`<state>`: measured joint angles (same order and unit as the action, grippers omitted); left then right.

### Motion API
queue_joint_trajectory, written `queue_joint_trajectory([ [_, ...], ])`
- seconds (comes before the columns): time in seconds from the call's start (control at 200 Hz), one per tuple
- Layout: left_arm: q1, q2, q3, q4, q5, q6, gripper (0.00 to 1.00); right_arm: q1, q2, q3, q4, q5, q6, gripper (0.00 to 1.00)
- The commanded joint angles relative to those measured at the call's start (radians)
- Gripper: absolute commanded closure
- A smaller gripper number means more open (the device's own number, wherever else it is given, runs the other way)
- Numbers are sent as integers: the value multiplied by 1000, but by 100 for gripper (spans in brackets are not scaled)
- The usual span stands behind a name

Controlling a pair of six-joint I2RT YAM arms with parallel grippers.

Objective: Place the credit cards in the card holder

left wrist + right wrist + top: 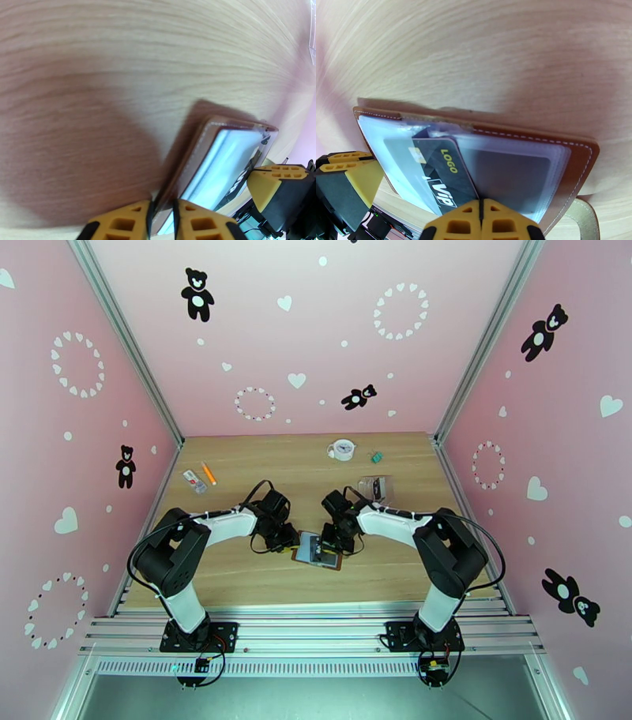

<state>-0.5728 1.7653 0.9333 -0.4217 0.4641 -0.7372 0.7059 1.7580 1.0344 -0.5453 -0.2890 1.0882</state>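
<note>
The top view places the open card holder (317, 549) on the desk (261, 453); wrist views add the left end effector (162, 216) pinching its leather edge, the right end effector (481, 216) closed on a dark credit card (443, 173)

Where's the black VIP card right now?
Right wrist view: the black VIP card lies on the open card holder, its corner pinched by the right gripper.

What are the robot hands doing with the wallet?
Left gripper clamps edge of brown leather card holder. Right gripper pinches black plastic VIP card over its clear sleeves. Nothing in the way.
</note>
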Motion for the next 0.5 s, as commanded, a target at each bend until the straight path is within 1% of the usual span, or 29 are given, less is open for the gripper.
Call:
queue_joint_trajectory([
  [0.0, -23, 22, -44, -2, -13, -12, 78, 21, -19, -6, -22, -9, 22, 100],
  [0.495, -23, 8, -56, -14, -18, -18, 78, 21, -57, -44, -50, 22, 65, 100],
])
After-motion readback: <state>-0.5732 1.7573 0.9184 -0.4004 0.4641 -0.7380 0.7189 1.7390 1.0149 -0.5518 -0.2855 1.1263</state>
